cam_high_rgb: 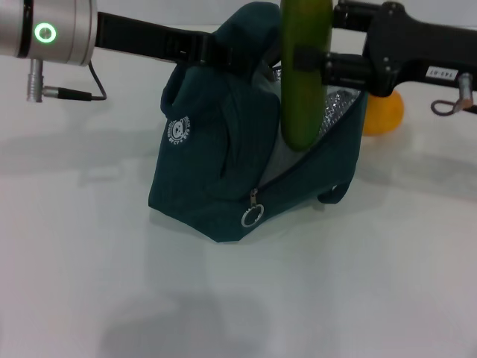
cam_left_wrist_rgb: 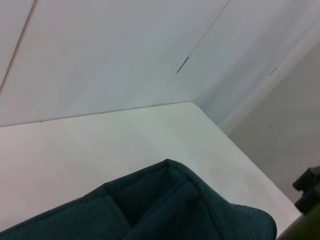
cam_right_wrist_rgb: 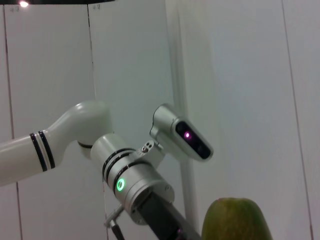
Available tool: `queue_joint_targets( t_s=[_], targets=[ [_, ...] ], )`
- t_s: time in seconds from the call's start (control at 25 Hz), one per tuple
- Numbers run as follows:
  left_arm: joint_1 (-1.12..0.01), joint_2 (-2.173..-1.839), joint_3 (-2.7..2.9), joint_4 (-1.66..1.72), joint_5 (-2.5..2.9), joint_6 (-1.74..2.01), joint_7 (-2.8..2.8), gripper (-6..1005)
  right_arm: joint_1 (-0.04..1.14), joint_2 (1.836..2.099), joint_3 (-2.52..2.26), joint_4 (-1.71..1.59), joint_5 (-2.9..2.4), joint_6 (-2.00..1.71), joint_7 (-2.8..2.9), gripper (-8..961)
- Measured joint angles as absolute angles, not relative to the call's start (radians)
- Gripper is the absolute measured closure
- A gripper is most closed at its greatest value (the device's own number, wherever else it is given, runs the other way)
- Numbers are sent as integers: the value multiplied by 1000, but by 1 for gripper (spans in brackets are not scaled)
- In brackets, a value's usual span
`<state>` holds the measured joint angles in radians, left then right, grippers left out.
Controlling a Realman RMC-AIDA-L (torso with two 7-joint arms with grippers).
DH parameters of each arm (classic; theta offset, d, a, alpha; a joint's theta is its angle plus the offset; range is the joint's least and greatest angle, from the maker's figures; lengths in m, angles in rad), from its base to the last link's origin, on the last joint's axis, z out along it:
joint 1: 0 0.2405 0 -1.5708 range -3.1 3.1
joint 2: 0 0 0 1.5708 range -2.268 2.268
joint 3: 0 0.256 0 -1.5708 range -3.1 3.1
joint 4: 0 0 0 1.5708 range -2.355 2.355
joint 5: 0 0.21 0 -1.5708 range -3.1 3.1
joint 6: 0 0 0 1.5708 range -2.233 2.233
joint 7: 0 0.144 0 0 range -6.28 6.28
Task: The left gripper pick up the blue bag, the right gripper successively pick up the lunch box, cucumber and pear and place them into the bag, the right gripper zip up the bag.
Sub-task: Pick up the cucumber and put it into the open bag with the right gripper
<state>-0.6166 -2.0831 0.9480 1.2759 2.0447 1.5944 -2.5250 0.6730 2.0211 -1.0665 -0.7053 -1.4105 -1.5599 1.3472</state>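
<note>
Your right gripper (cam_high_rgb: 302, 60) clamps the cucumber (cam_high_rgb: 304, 74) upright over the blue bag (cam_high_rgb: 223, 171), which your left gripper (cam_high_rgb: 205, 46) pinches open; released now, it may catch the rim.

Beside the matt black right gripper (cam_high_rgb: 302, 58), the blue bag (cam_high_rgb: 216, 179) looks like woven cloth lined with crinkled silver foil; the cucumber (cam_high_rgb: 302, 82) is smooth, slightly glossy.

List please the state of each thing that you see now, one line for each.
blue bag: unzipped, mouth open, top held up by the left end effector
cucumber: upright, gripped by the right end effector, lower end above the bag's mouth
pear: on the table behind the bag
</note>
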Motion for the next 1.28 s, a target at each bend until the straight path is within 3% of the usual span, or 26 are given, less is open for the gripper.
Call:
queue_joint_targets(
  t_s=[1.28],
  targets=[
    [-617, -2084, 949, 1276, 2045, 1592, -2525, 959, 673, 2023, -1123, -633, -1407, -1544, 1259, 320]
  ],
)
